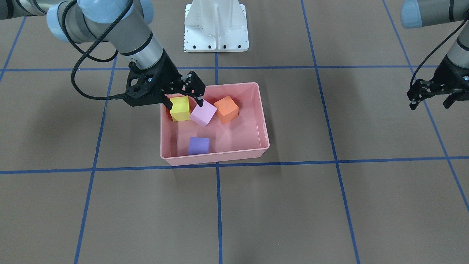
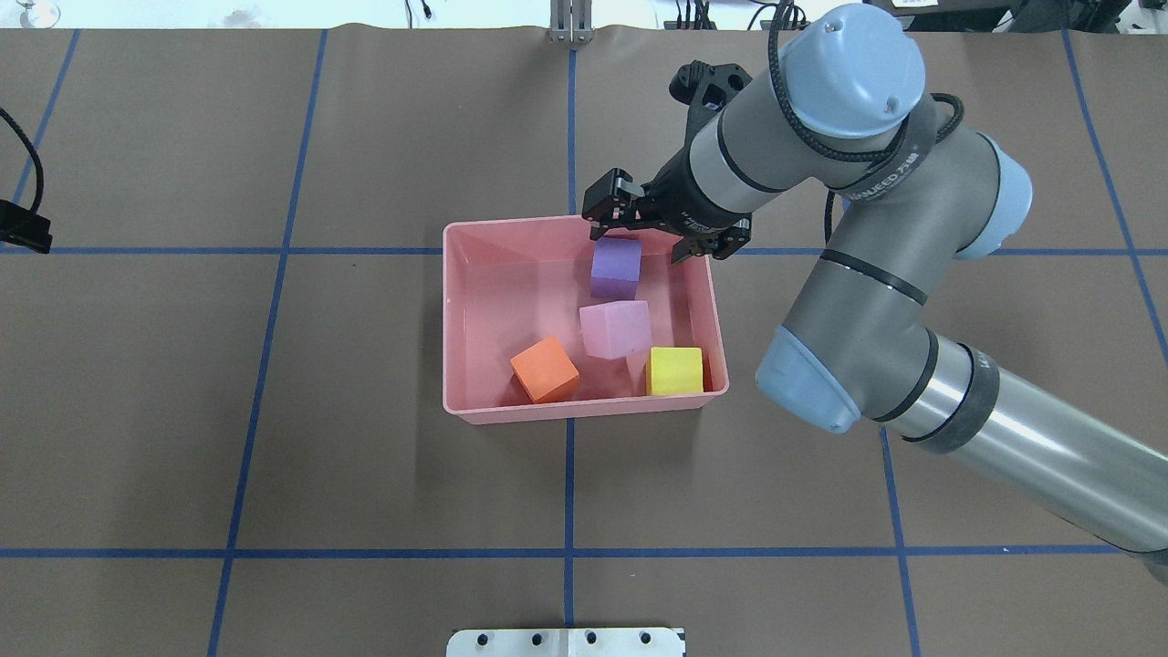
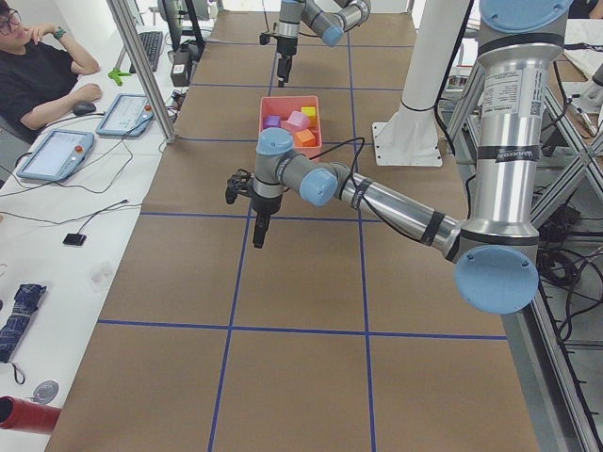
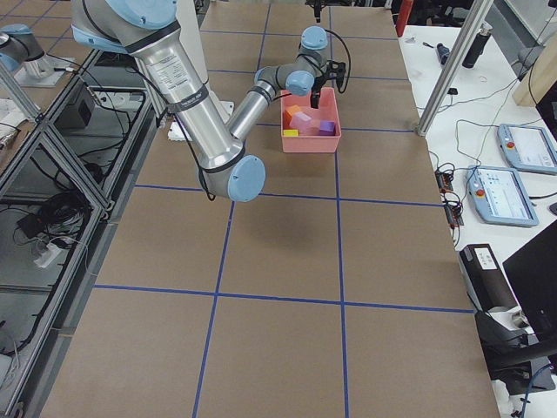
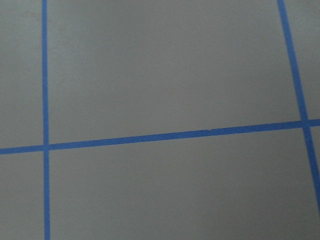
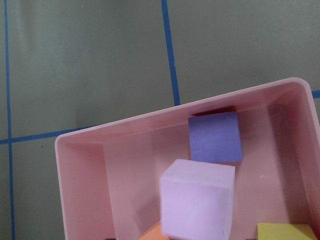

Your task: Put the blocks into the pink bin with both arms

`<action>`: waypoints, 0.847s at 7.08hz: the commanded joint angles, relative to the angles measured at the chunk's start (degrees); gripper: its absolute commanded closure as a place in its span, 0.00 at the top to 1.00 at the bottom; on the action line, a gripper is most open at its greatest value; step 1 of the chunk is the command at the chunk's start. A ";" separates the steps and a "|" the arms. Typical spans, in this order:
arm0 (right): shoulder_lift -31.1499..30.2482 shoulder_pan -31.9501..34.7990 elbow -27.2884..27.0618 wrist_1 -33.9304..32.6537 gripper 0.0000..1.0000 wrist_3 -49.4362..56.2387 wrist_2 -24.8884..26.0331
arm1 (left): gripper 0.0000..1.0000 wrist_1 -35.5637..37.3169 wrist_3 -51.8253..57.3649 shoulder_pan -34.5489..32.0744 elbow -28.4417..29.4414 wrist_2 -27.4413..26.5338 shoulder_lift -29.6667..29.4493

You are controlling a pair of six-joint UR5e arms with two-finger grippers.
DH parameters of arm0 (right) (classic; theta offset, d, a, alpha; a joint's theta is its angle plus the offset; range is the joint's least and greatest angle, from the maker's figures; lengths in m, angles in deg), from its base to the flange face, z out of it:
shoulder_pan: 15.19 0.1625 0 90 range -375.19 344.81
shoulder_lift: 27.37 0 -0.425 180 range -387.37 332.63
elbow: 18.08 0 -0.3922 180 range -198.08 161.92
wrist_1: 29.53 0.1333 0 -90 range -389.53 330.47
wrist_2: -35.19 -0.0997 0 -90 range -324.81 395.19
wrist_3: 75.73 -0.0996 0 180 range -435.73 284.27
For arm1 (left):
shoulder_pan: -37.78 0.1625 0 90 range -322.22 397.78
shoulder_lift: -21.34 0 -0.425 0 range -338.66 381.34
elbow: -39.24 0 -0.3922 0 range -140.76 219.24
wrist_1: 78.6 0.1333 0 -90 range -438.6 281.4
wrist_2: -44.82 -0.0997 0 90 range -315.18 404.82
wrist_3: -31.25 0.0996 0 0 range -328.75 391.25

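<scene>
The pink bin (image 1: 216, 157) sits mid-table and also shows from overhead (image 2: 584, 412). Inside it lie the yellow cube (image 1: 180, 108), orange cube (image 1: 226, 109) and purple cube (image 1: 198, 146). The pale pink cube (image 1: 203, 113) is tilted between yellow and orange, just under one fingertip. My right gripper (image 1: 184, 101) hovers over the bin's robot-side end, open and holding nothing. The right wrist view shows the pale pink cube (image 6: 197, 205) close up and the purple cube (image 6: 216, 136) by the wall. My left gripper (image 1: 431, 103) is open and empty, far off to the side above bare table.
The white pedestal (image 1: 216, 25) stands behind the bin on the robot's side. Blue tape lines (image 5: 150, 137) grid the brown table. An operator (image 3: 38, 75) sits at a side desk with tablets (image 3: 122, 113).
</scene>
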 commanded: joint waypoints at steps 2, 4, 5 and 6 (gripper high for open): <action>-11.77 19.17 0.45 -0.17 1.00 22.70 -17.15 | 1.00 -1.50 12.14 -7.72 2.51 3.81 3.07; -22.05 27.38 0.80 -1.82 1.00 42.22 -18.34 | 1.00 1.38 29.53 -17.21 7.68 9.84 2.90; -26.02 31.50 1.33 -6.28 1.00 53.26 -18.34 | 1.00 2.10 36.74 -19.60 12.49 13.63 2.90; -29.19 36.33 2.72 -11.11 1.00 67.47 -17.91 | 1.00 2.45 39.07 -21.45 14.81 13.67 2.12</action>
